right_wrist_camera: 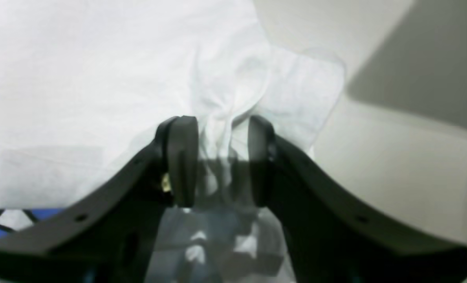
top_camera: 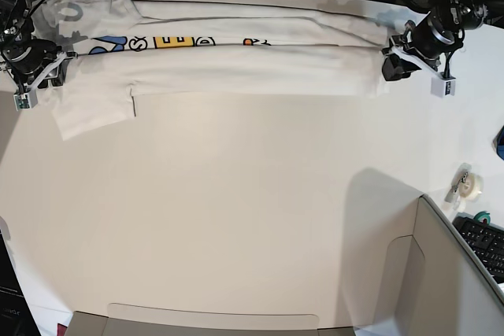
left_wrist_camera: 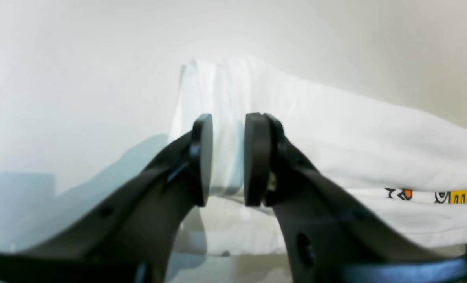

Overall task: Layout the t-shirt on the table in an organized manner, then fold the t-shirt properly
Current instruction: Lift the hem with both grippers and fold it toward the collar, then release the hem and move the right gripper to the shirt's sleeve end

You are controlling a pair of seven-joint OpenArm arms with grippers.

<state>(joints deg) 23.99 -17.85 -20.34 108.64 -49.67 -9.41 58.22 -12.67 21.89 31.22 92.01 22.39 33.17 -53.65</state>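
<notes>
The white t-shirt [top_camera: 236,72] lies as a long band, folded lengthwise, across the far part of the table [top_camera: 252,210], with a strip of coloured print along the fold and one sleeve spread at the left. At the band's right end, my left gripper [top_camera: 391,64] is open, and the shirt's end [left_wrist_camera: 335,129] lies below its pads without being pinched. At the sleeve end, my right gripper [top_camera: 49,76] is open too. A bunched ridge of the shirt's cloth [right_wrist_camera: 80,78] lies loose below the empty gap of the right gripper [right_wrist_camera: 221,161]. The left gripper [left_wrist_camera: 227,159] hovers well above the tabletop.
A tape roll [top_camera: 471,186] and a keyboard [top_camera: 484,241] lie at the right edge. A grey-beige panel [top_camera: 449,273] rises at the near right corner. Cables run behind the far edge. A dark blue item [top_camera: 500,141] peeks in at the right border.
</notes>
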